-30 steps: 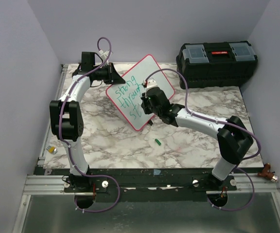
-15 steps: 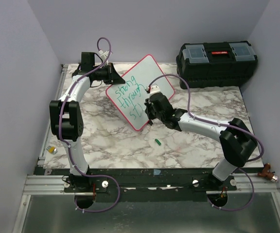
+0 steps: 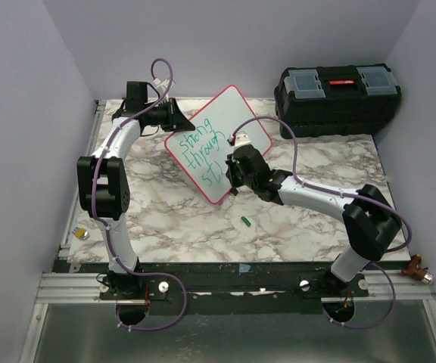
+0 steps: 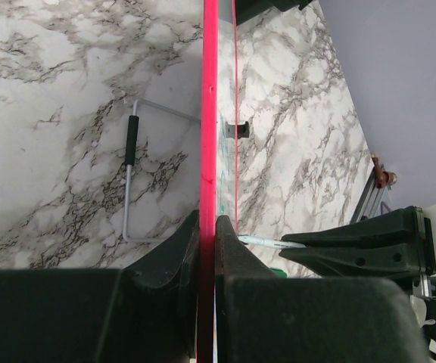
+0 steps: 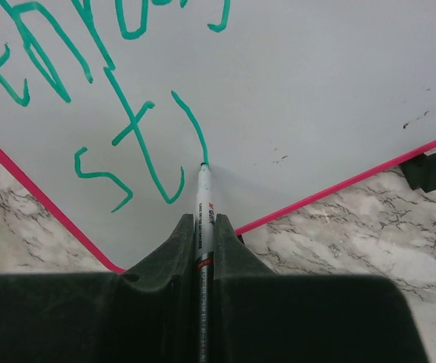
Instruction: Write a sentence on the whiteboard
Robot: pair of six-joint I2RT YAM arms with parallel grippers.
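Note:
The whiteboard (image 3: pixel 237 117), white with a pink-red frame, stands tilted on edge at the back middle of the marble table. My left gripper (image 3: pixel 182 123) is shut on the board's upper left frame; the left wrist view shows its jaws clamped on the pink edge (image 4: pixel 209 113). The sentence (image 3: pixel 201 155) is in green: "strong", "through", and a third line starting "st". My right gripper (image 5: pixel 202 221) is shut on a white marker (image 5: pixel 203 200). The marker's tip touches the whiteboard (image 5: pixel 316 91) at the lower end of a fresh green stroke (image 5: pixel 191 125) right of the "st".
A black toolbox (image 3: pixel 337 98) stands at the back right. A green marker cap (image 3: pixel 245 221) lies on the table in front of the board. A small yellow and silver object (image 3: pixel 83 234) sits at the left edge. The board's wire stand (image 4: pixel 130 181) rests behind it.
My right gripper slid a little down and right along the board with the marker on it. The left gripper and board have not moved.

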